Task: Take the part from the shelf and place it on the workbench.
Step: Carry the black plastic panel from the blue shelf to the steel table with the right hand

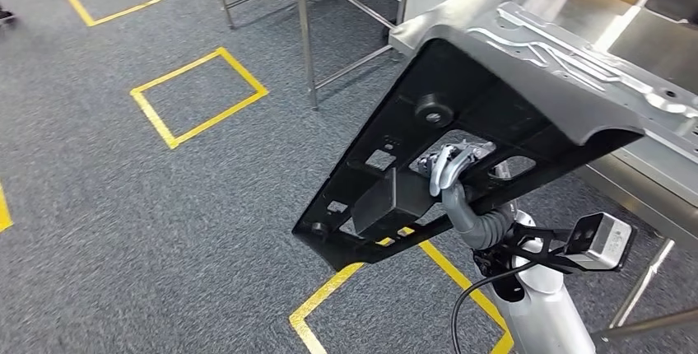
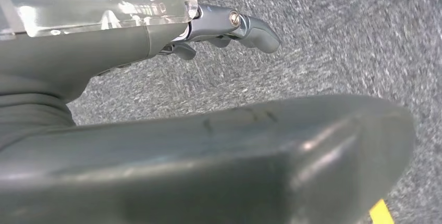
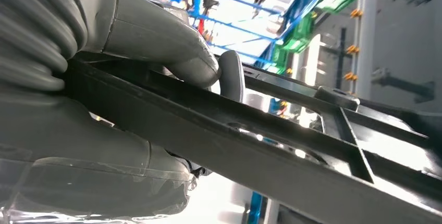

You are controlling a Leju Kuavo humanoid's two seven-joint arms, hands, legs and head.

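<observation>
One black part (image 1: 494, 115) gripped by right hand (image 1: 449, 174); left hand (image 2: 156, 36) holds nothing, fingers apart.

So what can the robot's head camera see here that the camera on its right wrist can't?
Head view alone: the grey carpet with yellow taped squares, a steel table's legs, the steel workbench, and the whole large black part, held up and tilted.

Right wrist view alone: blue and green racking behind the part.

Both: the right hand gripping the part's black frame, with the thumb pressed on one side of the bar.
</observation>
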